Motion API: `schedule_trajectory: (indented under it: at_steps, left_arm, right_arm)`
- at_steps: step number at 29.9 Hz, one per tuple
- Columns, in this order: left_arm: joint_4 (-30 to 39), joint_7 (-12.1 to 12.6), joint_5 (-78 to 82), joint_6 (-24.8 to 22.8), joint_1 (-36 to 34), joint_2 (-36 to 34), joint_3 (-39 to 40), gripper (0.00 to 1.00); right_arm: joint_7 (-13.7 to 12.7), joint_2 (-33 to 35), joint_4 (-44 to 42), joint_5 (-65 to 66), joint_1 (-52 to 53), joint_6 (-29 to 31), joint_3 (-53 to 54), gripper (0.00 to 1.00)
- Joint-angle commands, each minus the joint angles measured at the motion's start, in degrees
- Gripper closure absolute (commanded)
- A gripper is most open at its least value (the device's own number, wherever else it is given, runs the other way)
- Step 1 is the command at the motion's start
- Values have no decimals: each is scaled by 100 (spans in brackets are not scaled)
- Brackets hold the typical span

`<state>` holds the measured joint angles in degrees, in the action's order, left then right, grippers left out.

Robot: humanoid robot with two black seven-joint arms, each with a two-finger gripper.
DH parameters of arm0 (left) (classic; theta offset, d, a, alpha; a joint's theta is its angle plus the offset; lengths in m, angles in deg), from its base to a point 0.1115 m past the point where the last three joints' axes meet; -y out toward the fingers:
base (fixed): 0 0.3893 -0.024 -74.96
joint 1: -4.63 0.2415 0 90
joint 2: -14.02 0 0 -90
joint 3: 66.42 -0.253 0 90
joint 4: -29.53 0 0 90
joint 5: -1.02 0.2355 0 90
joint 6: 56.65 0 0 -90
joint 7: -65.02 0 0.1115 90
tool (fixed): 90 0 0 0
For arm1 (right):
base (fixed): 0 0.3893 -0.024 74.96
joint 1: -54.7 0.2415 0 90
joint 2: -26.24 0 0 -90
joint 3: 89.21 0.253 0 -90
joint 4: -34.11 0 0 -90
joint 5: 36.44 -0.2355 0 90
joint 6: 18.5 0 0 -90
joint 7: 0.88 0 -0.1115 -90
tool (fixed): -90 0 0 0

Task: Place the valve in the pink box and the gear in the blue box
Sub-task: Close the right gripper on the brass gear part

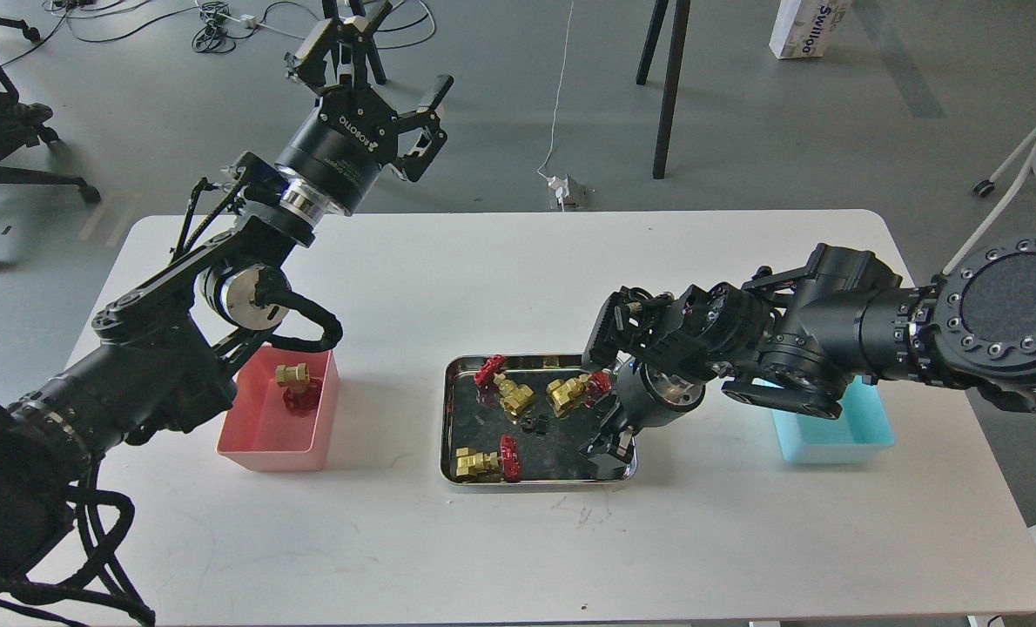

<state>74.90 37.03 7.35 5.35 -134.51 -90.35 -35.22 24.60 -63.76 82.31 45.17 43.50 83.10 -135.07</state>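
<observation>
Valves [515,396] crowding steel tray [450,470] — right fingers [609,446] beside gears [533,425]

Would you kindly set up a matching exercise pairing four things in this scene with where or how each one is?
Things:
1. salmon-pink plastic bin
2. shiny steel tray
3. light cyan plastic bin
4. left gripper

States:
A. partly hidden under the right arm
B. raised, fingers spread
C. holds one brass valve with a red handwheel
D. holds three brass valves and small black gears

Pairs: 1-C, 2-D, 3-A, 4-B
</observation>
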Motion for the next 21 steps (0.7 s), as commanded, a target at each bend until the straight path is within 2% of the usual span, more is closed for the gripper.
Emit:
schedule_trajectory:
  at_steps: [1,9,21]
  left_arm:
    - [-2,-1,0,0,1,4,0,11]
    - [7,-1,0,0,10,-5,0,11]
    - [7,-1,0,0,28,4,9,11]
  right_arm:
    - [1,0,-22,4,-31,0,7,33]
    - [1,0,-30,4,-146,0,7,34]
    - [1,0,-206,4,-260,0,7,39]
